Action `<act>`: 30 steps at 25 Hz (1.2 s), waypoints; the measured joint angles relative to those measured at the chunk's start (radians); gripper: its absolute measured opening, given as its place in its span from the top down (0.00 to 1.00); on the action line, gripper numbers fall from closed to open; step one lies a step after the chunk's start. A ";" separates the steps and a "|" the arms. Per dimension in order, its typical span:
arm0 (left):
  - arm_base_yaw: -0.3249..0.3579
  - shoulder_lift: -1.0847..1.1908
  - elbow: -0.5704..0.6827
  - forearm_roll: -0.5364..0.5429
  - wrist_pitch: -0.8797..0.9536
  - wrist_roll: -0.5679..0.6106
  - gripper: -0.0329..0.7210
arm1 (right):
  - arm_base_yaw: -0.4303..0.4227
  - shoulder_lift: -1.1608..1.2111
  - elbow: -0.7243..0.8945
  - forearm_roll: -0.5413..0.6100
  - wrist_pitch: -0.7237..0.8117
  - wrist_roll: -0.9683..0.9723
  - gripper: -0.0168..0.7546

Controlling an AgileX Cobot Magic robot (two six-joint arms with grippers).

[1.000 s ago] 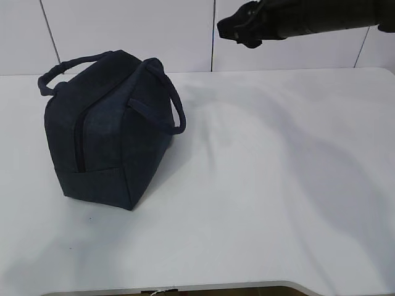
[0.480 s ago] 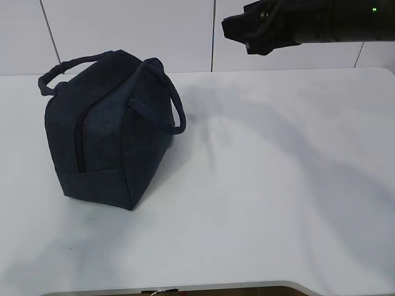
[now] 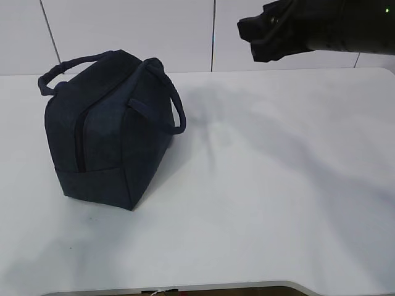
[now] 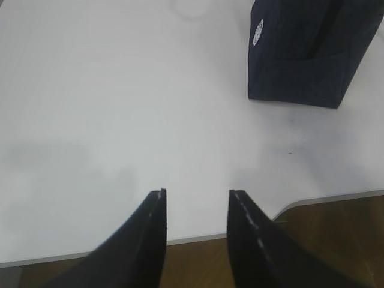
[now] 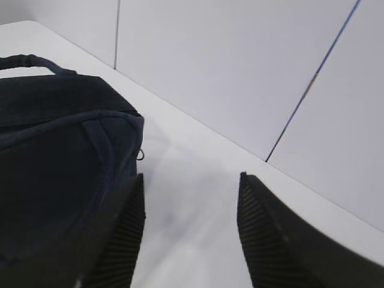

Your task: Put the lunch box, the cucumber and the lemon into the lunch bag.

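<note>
One dark navy fabric lunch bag (image 3: 108, 132) with two loop handles stands closed on the white table (image 3: 278, 185), left of centre. I count two grippers. My right gripper (image 5: 191, 198) hangs high above the table's far edge, jaws apart and empty, the bag below and to its left (a metal ring pull (image 5: 140, 154) shows there). My left gripper (image 4: 196, 201), jaws apart and empty, hovers over the near table edge, well apart from the bag.

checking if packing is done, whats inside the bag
Nothing inside can be seen: the bag looks closed in every view, its dark fabric hiding the inside. No lunch box, cucumber or lemon shows anywhere on the table.
</note>
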 joint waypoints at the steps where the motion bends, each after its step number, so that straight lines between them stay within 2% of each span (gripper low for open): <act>1: 0.000 0.000 0.000 0.000 0.000 0.000 0.64 | 0.007 -0.008 0.000 0.043 0.029 -0.027 0.45; 9: 0.000 0.000 0.000 0.000 0.000 0.000 0.64 | 0.096 -0.086 0.019 0.349 0.263 -0.324 0.45; 16: 0.000 0.000 0.000 0.000 0.000 0.000 0.64 | 0.148 -0.193 0.047 0.542 0.402 -0.491 0.45; 30: 0.000 0.000 0.000 0.000 0.000 0.000 0.64 | 0.159 -0.466 0.047 1.060 0.726 -1.000 0.45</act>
